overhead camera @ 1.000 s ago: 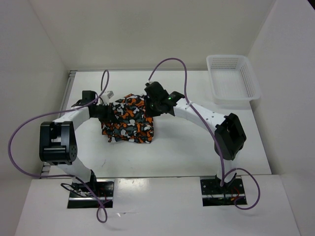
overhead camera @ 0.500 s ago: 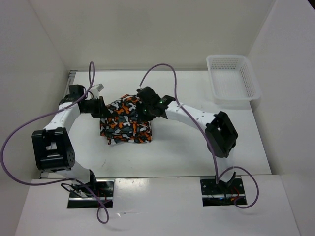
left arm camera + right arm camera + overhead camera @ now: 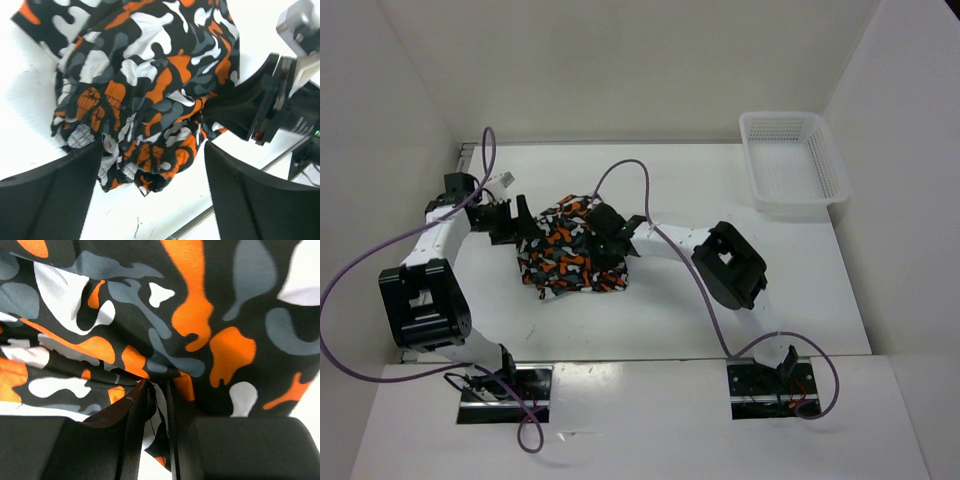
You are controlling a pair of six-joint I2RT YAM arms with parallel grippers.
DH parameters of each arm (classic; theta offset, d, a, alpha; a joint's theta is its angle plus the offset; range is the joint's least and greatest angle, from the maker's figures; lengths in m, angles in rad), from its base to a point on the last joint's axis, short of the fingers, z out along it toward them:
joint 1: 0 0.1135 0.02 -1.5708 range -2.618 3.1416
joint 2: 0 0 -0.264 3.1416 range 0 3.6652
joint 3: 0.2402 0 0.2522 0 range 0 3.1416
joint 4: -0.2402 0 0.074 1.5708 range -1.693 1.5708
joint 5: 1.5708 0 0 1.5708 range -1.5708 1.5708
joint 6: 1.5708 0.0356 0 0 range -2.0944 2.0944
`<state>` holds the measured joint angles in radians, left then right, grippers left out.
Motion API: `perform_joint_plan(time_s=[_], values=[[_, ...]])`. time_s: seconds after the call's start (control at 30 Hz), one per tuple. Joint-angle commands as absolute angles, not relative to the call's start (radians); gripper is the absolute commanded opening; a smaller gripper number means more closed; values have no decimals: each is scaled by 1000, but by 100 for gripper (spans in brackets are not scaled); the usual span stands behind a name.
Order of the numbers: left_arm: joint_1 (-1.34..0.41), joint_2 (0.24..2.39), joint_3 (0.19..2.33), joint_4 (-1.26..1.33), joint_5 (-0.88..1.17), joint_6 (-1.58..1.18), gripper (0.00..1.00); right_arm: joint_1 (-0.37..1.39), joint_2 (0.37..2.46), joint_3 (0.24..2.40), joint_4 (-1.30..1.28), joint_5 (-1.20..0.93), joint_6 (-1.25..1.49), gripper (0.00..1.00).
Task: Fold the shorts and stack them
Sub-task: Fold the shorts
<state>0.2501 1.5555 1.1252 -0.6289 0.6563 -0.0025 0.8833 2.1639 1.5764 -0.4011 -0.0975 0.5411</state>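
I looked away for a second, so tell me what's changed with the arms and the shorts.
The left gripper opened and let go of the shorts, backing off slightly left. The right gripper, still pinching fabric, swung left and nearer across the pile. The white basket stayed put.

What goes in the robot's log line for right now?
left end effector: open, at shorts edge | right end effector: shut on shorts

Both are white tube links with chunky black joint blocks: the white-and-black left arm and the matching right arm. Skinny purple cables loop off each. The left gripper has matte black wedge fingers.
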Motion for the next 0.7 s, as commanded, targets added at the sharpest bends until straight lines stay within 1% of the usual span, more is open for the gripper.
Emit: perform_joint_plan(time_s=[0.0,0.1,0.13,0.17,0.2,0.27,0.3,0.33,0.37,0.47,0.53,0.63,0.67], values=[[255,1508,1192,-637,629,0,90,911,2198,1578,-357,-77,548,27],[255,1447,1227,-637,597,0,91,911,2172,1591,-374,-31,548,27],[255,1433,1236,-637,597,0,86,911,2155,1600,-389,-17,548,27],[238,1413,1236,-637,626,0,78,911,2114,1614,-399,-5,548,27],[227,1413,1227,-637,638,0,50,911,2093,1623,-408,17,548,28],[187,1399,1169,-624,691,0,25,911,2033,1650,-423,26,539,29],[173,1390,1142,-609,701,0,17,911,2017,1651,-448,43,538,29],[161,1390,1109,-597,701,0,5,911,2005,1663,-448,52,538,29],[150,1381,1045,-571,701,0,3,911,1985,1663,-462,63,538,29],[129,1381,962,-510,701,0,3,911,1954,1591,-462,72,538,29],[106,1390,898,-476,625,0,4,911,1954,1537,-437,72,549,29],[106,1436,862,-440,549,0,4,902,1976,1473,-398,60,575,29],[106,1463,862,-440,523,0,3,902,1976,1460,-388,60,575,29]])
